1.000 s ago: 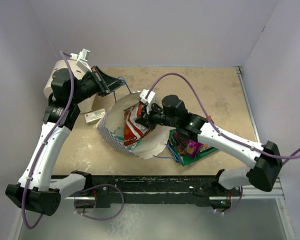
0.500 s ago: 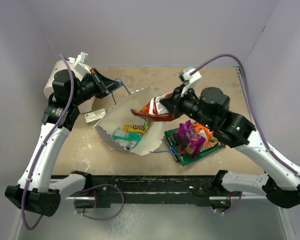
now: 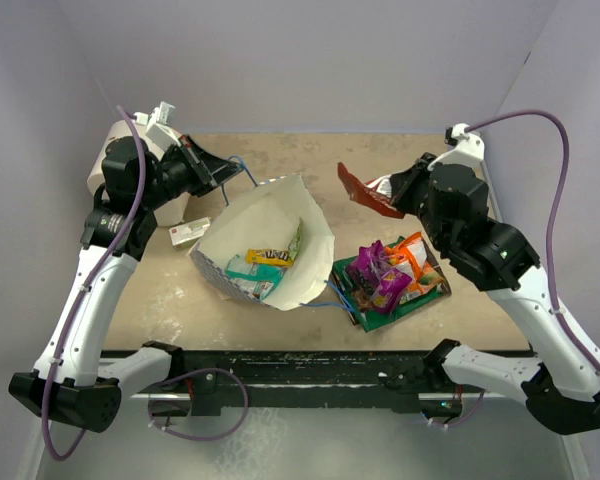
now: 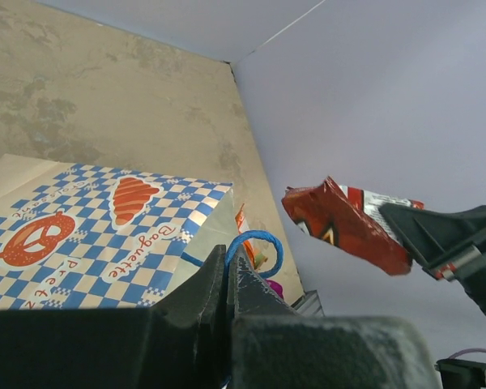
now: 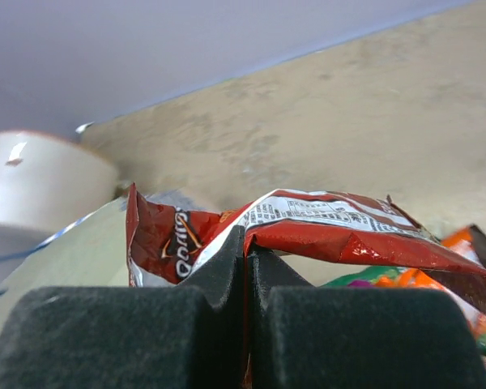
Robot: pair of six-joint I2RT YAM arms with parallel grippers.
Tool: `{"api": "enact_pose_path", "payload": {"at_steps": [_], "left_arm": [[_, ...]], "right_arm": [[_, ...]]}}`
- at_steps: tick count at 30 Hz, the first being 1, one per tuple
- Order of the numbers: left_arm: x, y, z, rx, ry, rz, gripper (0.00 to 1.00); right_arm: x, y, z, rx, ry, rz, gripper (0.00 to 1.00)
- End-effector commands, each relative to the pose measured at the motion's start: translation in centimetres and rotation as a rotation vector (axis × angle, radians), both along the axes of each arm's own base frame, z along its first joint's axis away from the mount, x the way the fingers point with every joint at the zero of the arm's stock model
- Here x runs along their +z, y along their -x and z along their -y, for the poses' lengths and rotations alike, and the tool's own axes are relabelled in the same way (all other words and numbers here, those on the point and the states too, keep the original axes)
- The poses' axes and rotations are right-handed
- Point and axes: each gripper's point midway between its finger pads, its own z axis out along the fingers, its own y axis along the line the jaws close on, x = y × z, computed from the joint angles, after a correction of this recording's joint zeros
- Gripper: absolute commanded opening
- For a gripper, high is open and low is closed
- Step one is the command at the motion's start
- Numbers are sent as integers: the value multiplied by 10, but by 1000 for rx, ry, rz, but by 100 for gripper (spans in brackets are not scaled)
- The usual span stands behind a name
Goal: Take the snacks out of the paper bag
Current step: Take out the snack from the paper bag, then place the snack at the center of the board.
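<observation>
We read "Baguette" on the paper bag (image 4: 105,223) and "Doritos" on the red packet (image 5: 324,225), clamped in our right gripper (image 5: 245,253) outside the bag. Our left gripper (image 4: 227,279) pinches the blue cord handle (image 4: 257,240).

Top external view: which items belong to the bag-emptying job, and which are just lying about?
Job: paper bag, handle held by left end effector; red packet in right end effector; yellow packet and teal packet inside bag; pile of packets beside bag.
Lying about: small whitish box; white cylinder.
</observation>
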Motion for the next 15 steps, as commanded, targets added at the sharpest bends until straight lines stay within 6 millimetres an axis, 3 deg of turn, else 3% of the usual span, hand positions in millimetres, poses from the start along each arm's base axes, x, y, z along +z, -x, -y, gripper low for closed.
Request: {"api": "enact_pose_path", "payload": {"at_steps": [1,7,15], "left_arm": [[25,1,0,-7,-7,85,0],[25,-4,3,-17,-6,85,0],[19,-6,5,-27,-6,75,0]], "right_arm": [[-12,-22,37,-157,-68,-13,0],[-41,-38,49,-161,-148,-86,0],[-93,-31,57,-208,-263,-206,0]]}}
